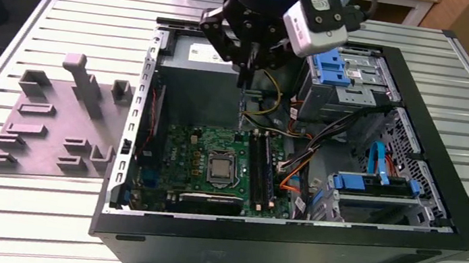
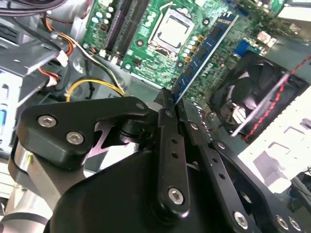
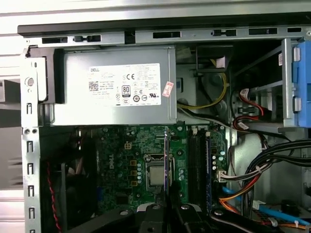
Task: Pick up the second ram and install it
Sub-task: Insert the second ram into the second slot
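Jaws closed on second ram (image 2: 206,48), held edge-on above green motherboard (image 1: 206,143) inside open case (image 1: 440,226).

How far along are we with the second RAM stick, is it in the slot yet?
Pickup looks done: the gripper is shut on the second ram, edge-on between its fingers in both wrist views. It hangs above the open case, over the motherboard. Left: seating it; one slot already holds a RAM stick, the one beside it looks empty.
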Robot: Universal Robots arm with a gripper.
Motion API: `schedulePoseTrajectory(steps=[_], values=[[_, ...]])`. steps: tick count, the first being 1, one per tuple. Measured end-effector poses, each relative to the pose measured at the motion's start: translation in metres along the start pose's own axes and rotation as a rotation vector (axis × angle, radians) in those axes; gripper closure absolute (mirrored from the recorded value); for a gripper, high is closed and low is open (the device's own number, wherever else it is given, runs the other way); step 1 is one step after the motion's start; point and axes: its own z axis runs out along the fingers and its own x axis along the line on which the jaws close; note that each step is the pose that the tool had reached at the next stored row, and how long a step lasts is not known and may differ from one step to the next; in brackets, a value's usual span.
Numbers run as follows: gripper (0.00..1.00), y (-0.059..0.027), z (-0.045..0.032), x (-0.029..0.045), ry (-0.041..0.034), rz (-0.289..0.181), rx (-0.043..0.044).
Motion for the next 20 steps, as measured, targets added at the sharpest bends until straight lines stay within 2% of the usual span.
schedulePoseTrajectory(steps=[7,20], values=[[0.86,0.001,0.0016,-0.0184,0.0,0.0,-0.0001],[0.86,0.0011,0.002,-0.0197,0.0,0.0,0.0001]])
